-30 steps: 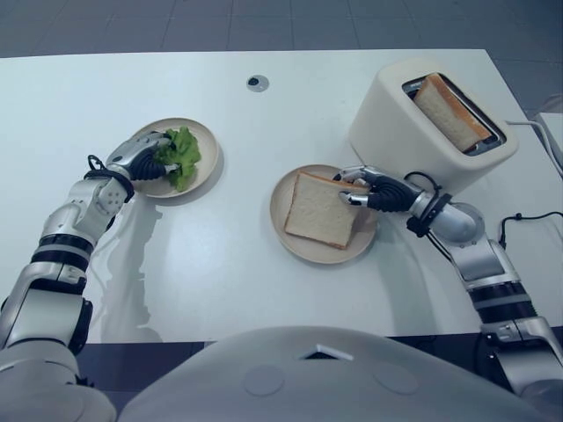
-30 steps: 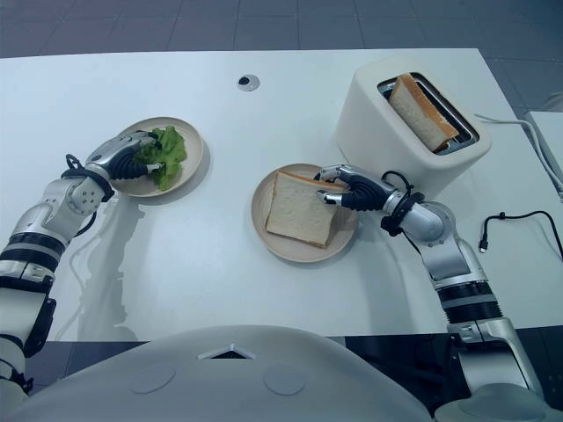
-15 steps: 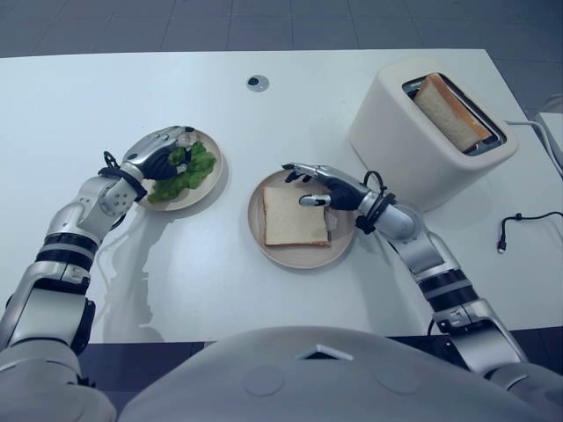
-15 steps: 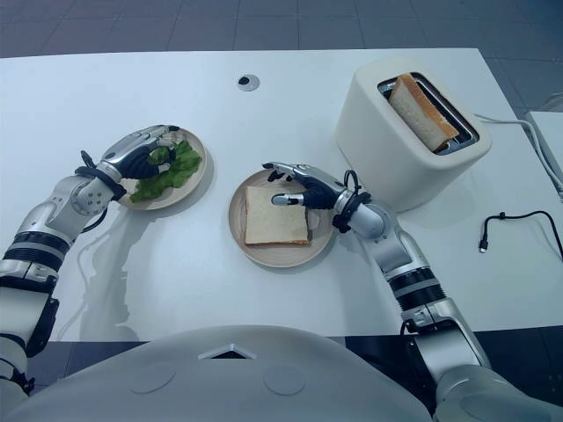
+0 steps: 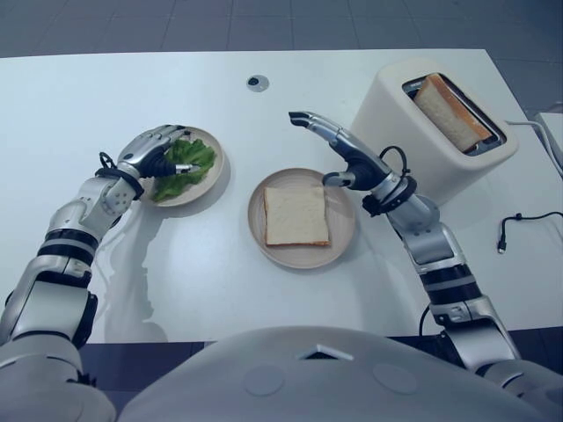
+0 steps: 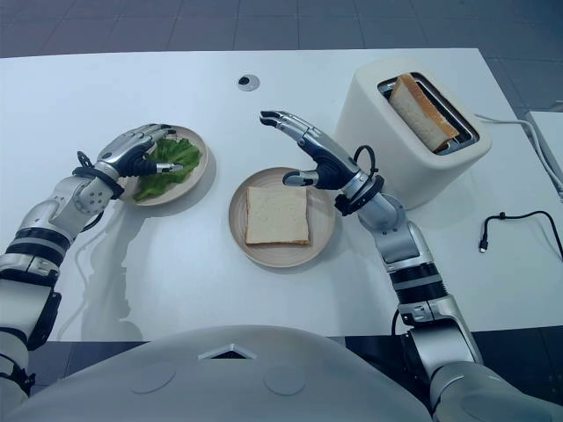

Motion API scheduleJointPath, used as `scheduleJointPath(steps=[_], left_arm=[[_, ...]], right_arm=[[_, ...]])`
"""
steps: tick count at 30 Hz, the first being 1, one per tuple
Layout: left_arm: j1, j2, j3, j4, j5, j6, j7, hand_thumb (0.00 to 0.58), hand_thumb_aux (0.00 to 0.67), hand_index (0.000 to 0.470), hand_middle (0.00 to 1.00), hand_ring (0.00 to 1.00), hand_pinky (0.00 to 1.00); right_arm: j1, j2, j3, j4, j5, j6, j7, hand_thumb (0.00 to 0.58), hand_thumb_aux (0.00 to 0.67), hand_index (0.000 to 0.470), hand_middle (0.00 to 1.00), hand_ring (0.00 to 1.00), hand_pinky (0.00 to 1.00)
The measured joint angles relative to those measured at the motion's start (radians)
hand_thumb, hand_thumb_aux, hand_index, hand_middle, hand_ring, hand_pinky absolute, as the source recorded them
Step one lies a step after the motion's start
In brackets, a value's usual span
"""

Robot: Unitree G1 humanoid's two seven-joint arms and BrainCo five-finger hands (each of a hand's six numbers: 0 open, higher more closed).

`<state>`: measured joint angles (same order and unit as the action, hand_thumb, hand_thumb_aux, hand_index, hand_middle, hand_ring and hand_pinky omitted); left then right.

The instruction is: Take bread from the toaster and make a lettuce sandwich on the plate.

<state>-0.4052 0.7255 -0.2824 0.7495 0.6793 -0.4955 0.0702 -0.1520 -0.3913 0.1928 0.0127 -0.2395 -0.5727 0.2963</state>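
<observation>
And the right hand (image 5: pixel 345 160) is up and off the bread now. A second ago it was clamped on the square slice of white bread (image 5: pixel 296 215), close to the cream-coloured toaster (image 5: pixel 413 132). Half a second ago it hovered low over the slice. Now it hangs above the far edge of the round beige plate (image 5: pixel 344 236), fingers (image 5: pixel 310 122) stretched out straight and apart, holding nothing. The plate has slid left, away from the toaster, since that first look. It now sits mid-way across the white tabletop (image 5: pixel 220 281), with the slice lying flat and square in its middle. A second slice of bread (image 5: pixel 450 110) stands in the toaster's slot, just as before. Over on the left, the left hand (image 5: pixel 151 152) rests over the near-left rim of the other round beige plate (image 5: pixel 209 178), its fingers spread open just over the green lettuce leaf (image 5: pixel 187 161). That leaf was bunched up a second ago; now it lies spread flatter across its plate. The hand has shifted a touch farther over the rim. The two plates sit apart, with bare tabletop between them.
</observation>
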Motion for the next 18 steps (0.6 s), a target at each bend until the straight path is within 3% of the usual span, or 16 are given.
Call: scheduleJointPath(steps=[1,2,3,4,5,18], left_arm=[[-0.006,-0.001,-0.008,0.008,0.004,-0.001,0.003,0.0,0.0,0.0,0.0,0.0,0.0],[-0.009,-0.003,-0.017,0.017,0.007,-0.002,0.002,0.172,0.108,0.076,0.0,0.0,0.0],[-0.01,-0.012,-0.026,0.032,0.007,-0.007,0.004,0.441,0.342,0.24,0.0,0.0,0.0],[-0.012,-0.015,-0.03,0.036,0.007,-0.012,0.005,0.526,0.465,0.326,0.0,0.0,0.0],[-0.018,-0.019,-0.034,0.042,0.006,-0.017,0.005,0.58,0.654,0.459,0.0,0.0,0.0],[-0.042,-0.019,0.0,-0.005,-0.046,-0.132,0.088,0.58,0.67,0.47,0.0,0.0,0.0]], right_arm=[[0.0,0.0,0.0,-0.003,0.002,0.0,0.004,0.0,0.0,0.0,0.0,0.0,0.0],[0.0,0.0,0.0,-0.007,0.003,-0.001,0.008,0.0,0.0,0.0,0.0,0.0,0.0],[0.001,0.0,0.0,-0.008,0.003,-0.001,0.014,0.0,0.0,0.0,0.0,0.0,0.0],[0.001,0.0,0.0,-0.008,0.003,-0.002,0.018,0.0,0.0,0.0,0.0,0.0,0.0],[0.002,0.0,0.0,-0.008,0.003,-0.002,0.02,0.0,0.0,0.0,0.0,0.0,0.0],[0.006,-0.01,-0.009,-0.011,0.005,-0.003,0.024,0.0,0.0,0.0,0.0,0.0,0.0]])
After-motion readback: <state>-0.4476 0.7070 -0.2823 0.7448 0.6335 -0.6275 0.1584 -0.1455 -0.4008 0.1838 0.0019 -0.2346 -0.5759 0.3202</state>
